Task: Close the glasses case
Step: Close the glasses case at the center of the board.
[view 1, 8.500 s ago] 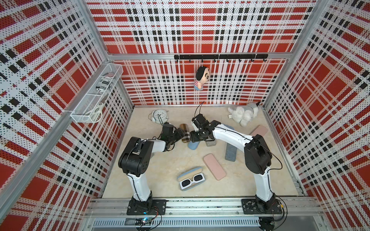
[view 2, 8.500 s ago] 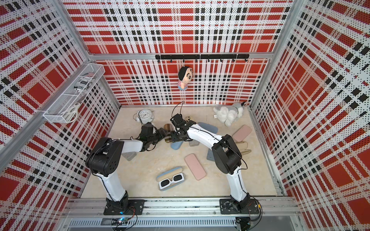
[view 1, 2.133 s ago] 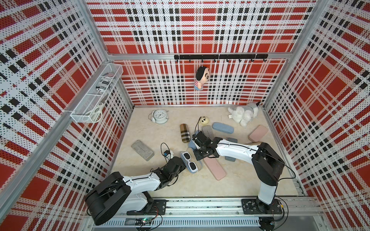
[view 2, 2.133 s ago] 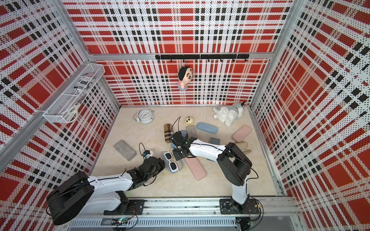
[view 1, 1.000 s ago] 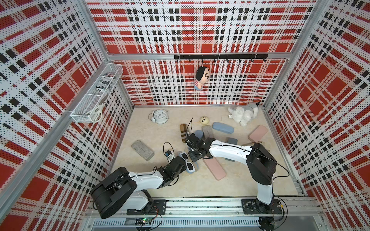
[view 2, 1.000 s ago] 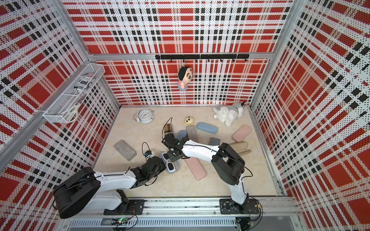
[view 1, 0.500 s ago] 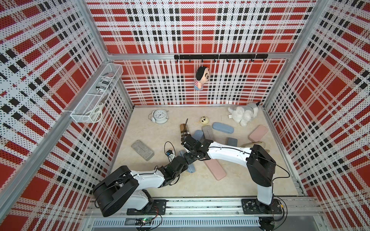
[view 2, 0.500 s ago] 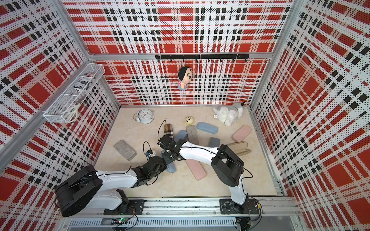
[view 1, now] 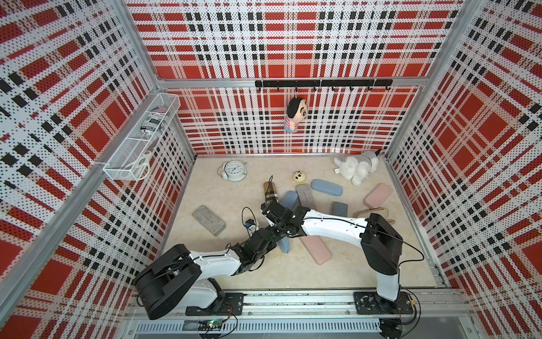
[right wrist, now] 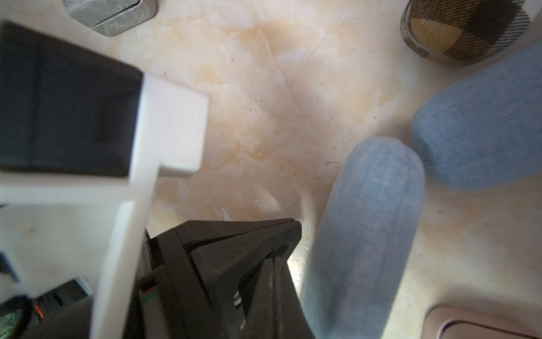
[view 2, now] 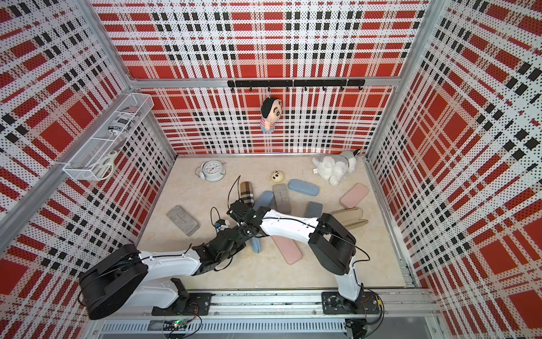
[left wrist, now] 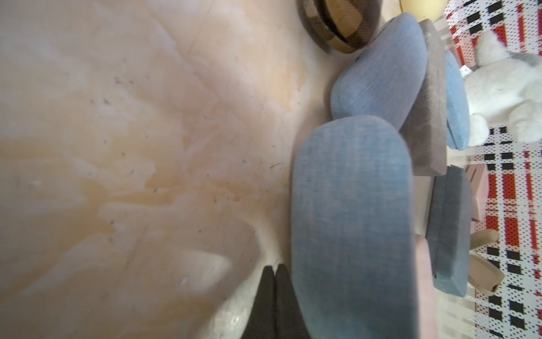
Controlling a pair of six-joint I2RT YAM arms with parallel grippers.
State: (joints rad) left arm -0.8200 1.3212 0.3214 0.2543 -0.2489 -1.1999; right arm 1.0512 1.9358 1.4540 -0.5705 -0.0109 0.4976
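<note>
The blue glasses case (left wrist: 352, 220) lies mid-floor (left wrist: 117, 146), close to a pink case (view 1: 315, 249); it appears shut. Left gripper (left wrist: 274, 274): fingers pressed together, gripping nothing, just beside the blue case. Right gripper (right wrist: 281, 240): fingers pressed together, gripping nothing, just beside the same case.

Extends left arm low and nearly flat from its base toward the blue glasses case (view 1: 284, 247). Holds left gripper (left wrist: 274, 271) with jaws pressed together, tips just beside the case's long edge. Reaches right arm in from the opposite side, elbow raised, forearm sloping down. Holds right gripper (right wrist: 289, 232) closed on nothing, tips just beside the case.
</note>
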